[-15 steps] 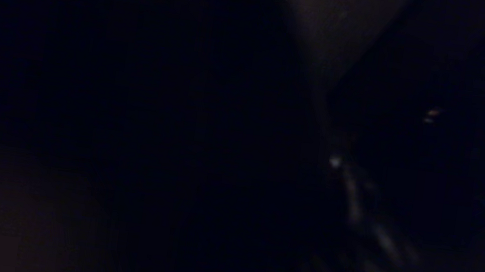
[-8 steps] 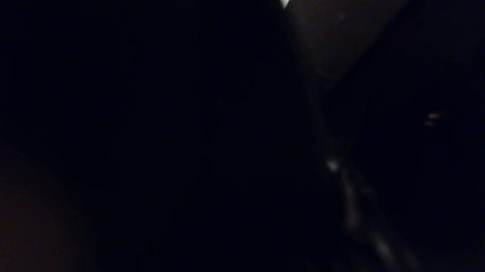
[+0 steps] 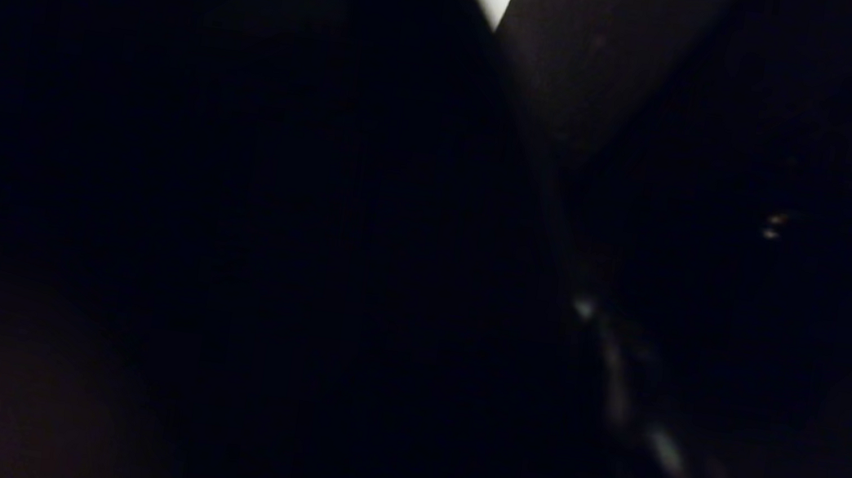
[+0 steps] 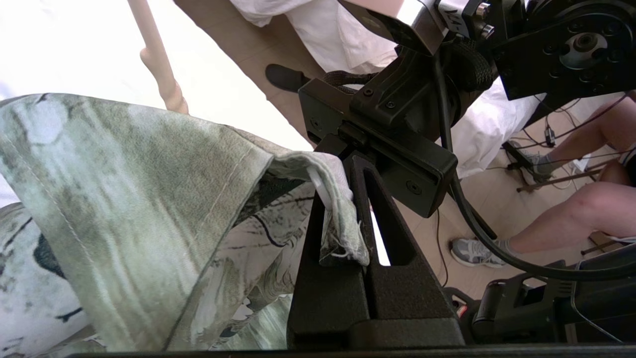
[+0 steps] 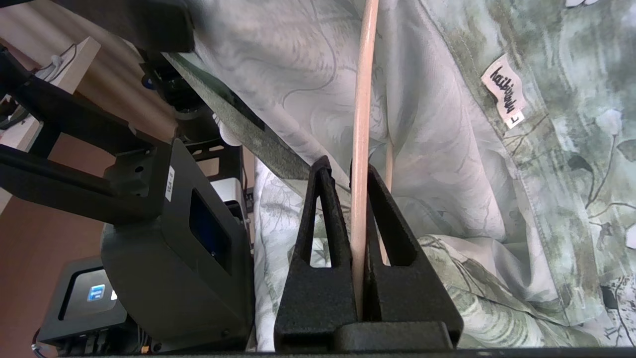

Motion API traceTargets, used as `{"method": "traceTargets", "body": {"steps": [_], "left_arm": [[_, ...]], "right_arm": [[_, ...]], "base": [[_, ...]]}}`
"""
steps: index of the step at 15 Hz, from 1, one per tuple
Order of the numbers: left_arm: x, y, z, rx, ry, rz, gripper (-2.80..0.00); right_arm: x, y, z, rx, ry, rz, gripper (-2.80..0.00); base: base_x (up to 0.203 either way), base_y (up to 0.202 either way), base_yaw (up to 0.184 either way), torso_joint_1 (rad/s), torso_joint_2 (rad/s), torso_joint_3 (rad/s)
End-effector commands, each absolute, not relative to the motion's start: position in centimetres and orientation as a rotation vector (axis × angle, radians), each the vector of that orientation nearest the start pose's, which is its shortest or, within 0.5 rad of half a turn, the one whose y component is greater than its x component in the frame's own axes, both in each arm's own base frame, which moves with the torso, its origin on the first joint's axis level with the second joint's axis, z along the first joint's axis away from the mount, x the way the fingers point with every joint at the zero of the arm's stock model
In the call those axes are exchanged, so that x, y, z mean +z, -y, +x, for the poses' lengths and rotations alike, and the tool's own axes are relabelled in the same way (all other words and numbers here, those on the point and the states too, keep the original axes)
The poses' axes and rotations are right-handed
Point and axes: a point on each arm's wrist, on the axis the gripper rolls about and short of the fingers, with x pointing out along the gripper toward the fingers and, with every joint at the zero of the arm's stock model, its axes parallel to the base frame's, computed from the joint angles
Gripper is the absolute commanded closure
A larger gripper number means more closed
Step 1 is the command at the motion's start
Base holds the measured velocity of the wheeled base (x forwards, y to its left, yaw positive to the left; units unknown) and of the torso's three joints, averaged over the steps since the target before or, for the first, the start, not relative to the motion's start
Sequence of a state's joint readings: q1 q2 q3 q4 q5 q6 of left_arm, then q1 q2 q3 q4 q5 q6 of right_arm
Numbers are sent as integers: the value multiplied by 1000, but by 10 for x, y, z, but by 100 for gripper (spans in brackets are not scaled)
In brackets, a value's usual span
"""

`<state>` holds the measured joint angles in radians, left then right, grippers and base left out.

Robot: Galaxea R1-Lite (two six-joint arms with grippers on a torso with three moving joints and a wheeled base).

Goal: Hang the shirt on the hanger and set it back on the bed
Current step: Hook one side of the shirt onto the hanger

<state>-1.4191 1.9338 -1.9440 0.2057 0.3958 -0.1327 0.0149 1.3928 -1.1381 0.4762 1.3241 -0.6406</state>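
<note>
Over the white bed (image 4: pixel 74 44), the green-and-white shirt (image 4: pixel 124 199) hangs lifted, its edge pinched tight in the left hand (image 4: pixel 343 209), seemingly to keep it open, while the right hand (image 5: pixel 350 179) clamps the cream hanger (image 5: pixel 361 99) steady against the fabric for threading.

Head view blocked by something dark right before the lens. Green-and-white mottled floral shirt (image 4: pixel 124 209) edge pinched between left gripper (image 4: pixel 343 199) fingers. Thin cream plastic hanger (image 5: pixel 360 129) rod clamped between right gripper (image 5: pixel 350 174) fingers, shirt cloth behind and beside it. White-sheeted bed (image 4: pixel 74 44) beneath.
</note>
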Motion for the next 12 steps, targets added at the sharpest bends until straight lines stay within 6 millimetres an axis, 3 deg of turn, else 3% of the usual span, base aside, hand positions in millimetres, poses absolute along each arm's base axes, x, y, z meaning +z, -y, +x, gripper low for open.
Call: {"method": "traceTargets", "body": {"steps": [1, 12], "left_arm": [[336, 375, 66, -1003, -198, 46, -280], [327, 384, 62, -903, -170, 107, -280]], "right_arm": [[267, -25, 198, 1396, -184, -50, 0], [271, -19, 196, 1370, -170, -56, 0]], "base": [[0, 0, 0, 0, 0, 0], [0, 0, 0, 0, 0, 0]]}}
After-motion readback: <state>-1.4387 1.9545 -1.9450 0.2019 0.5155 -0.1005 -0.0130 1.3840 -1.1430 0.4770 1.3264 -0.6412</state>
